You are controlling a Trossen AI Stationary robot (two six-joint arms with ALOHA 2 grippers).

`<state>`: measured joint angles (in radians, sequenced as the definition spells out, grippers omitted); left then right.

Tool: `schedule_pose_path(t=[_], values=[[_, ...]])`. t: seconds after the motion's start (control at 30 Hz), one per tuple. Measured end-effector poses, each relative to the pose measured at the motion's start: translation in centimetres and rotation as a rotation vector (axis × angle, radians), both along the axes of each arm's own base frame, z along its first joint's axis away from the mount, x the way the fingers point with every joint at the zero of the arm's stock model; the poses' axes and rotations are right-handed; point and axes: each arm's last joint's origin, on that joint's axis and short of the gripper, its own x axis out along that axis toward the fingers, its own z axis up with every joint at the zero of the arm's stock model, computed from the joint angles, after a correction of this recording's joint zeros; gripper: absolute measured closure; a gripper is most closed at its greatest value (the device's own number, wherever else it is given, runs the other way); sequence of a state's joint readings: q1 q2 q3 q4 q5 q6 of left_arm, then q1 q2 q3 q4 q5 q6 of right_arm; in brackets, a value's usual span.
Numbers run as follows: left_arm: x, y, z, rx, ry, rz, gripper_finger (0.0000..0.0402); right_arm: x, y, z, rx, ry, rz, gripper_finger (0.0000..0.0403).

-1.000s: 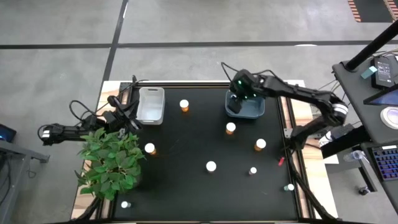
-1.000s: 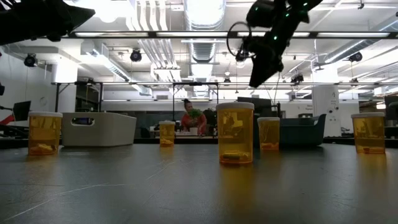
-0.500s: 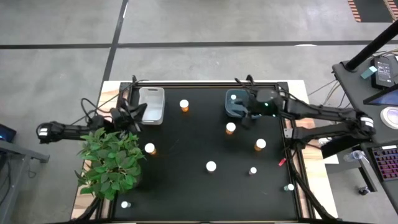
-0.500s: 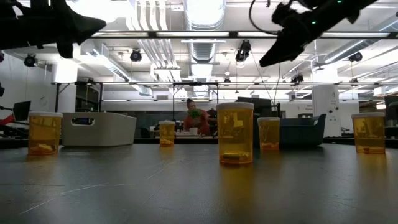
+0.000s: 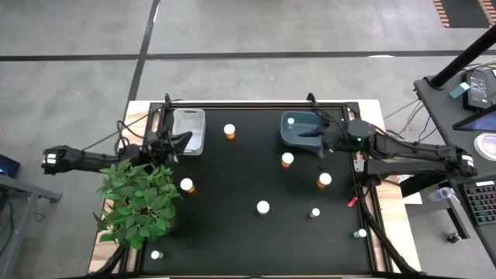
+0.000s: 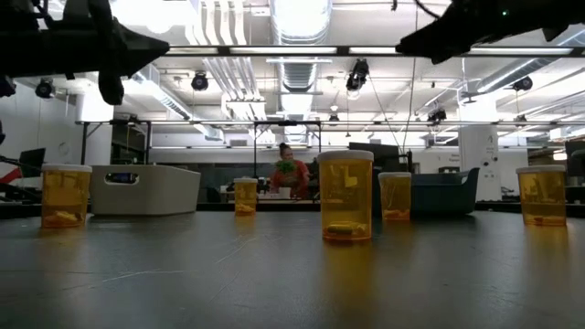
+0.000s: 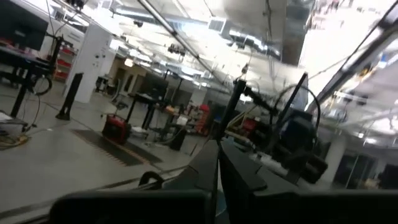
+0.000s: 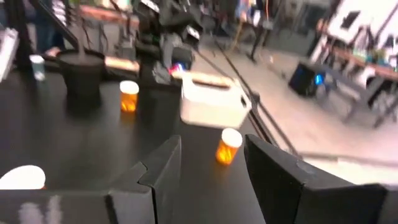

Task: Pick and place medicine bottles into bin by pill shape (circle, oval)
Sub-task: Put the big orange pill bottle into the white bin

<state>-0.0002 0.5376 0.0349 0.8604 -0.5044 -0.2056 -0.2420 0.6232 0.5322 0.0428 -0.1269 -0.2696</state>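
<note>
So I'm hanging my right gripper [image 5: 319, 140] over the near edge of the dark blue bin [image 5: 294, 134], fingers [image 8: 163, 163] standing partly apart with nothing between them. My left gripper [image 5: 180, 139] is pinched fully shut and empty, waiting beside the white bin [image 5: 188, 116], close to the potted plant [image 5: 138, 200]. The bottles are scattered all over the black table [image 5: 232, 186]: one with a white cap [image 5: 287, 160] is sitting just below the blue bin, another [image 5: 324, 180] is further toward my right edge, one [image 5: 229, 131] is standing between the two bins, one [image 5: 263, 208] is mid-table, and one [image 5: 186, 185] is by the plant. A white cap is already showing inside the blue bin. I'm guessing these are light, stiff plastic with slick round sides, so they'd tip or roll easily. I'm thinking the best hold is across the body just under the cap, coming straight down.
</note>
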Motion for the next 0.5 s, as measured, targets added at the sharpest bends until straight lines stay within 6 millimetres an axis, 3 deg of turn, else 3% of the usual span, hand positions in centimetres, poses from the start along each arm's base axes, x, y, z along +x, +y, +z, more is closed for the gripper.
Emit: schedule_pose_path(t=[0.23, 0.5], values=[[1.8, 0.0, 1.1, -0.026, 0.029, -0.009, 0.0402, -1.4, 0.4, -0.4, -0.049, -0.099, 0.016, 0.0234], [5.2, 0.0, 2.7, -0.044, 0.087, -0.008, 0.0402, -2.1, 0.6, -0.8, -0.089, -0.148, 0.046, 0.0234]])
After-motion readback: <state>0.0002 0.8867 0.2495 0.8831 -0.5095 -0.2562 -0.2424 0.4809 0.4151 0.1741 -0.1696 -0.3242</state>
